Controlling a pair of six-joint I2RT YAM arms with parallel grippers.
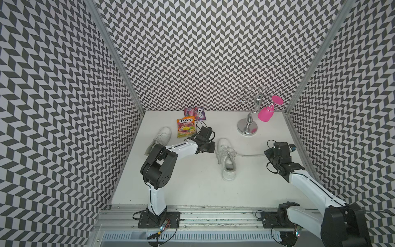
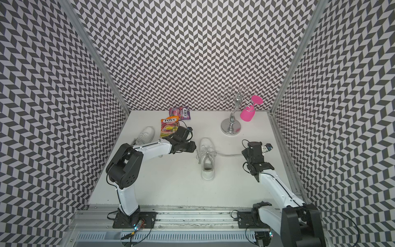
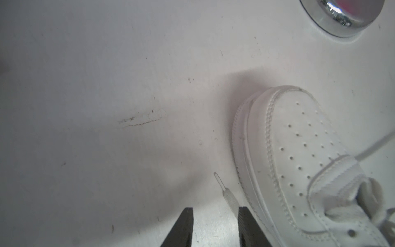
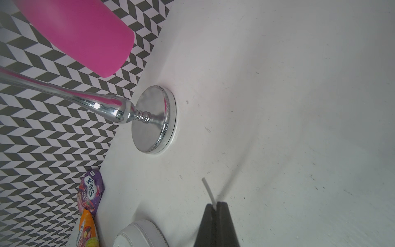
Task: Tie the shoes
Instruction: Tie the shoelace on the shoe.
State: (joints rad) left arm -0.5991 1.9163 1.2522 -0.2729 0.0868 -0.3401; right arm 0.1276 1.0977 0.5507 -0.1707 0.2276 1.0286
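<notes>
Both top views show one white shoe (image 1: 226, 158) (image 2: 207, 158) mid-table, toe toward the back wall. One of its laces (image 1: 250, 155) runs taut to my right gripper (image 1: 267, 154), which is shut on the lace end; in the right wrist view the tip (image 4: 208, 190) pokes out past the closed right gripper (image 4: 215, 204). My left gripper (image 1: 211, 147) sits low at this shoe's left side. In the left wrist view the left gripper (image 3: 214, 210) is open, and the other lace end (image 3: 229, 197) lies on the table against one finger, beside the toe (image 3: 299, 160). The second shoe (image 1: 162, 136) lies back left, partly behind my left arm.
A chrome stand (image 1: 248, 126) with a pink cup (image 1: 265, 114) hanging from it is at the back right. Two candy bags (image 1: 186, 127) (image 1: 195, 113) lie at the back, near the second shoe. Patterned walls close three sides, and a metal rail (image 1: 213, 216) runs along the front.
</notes>
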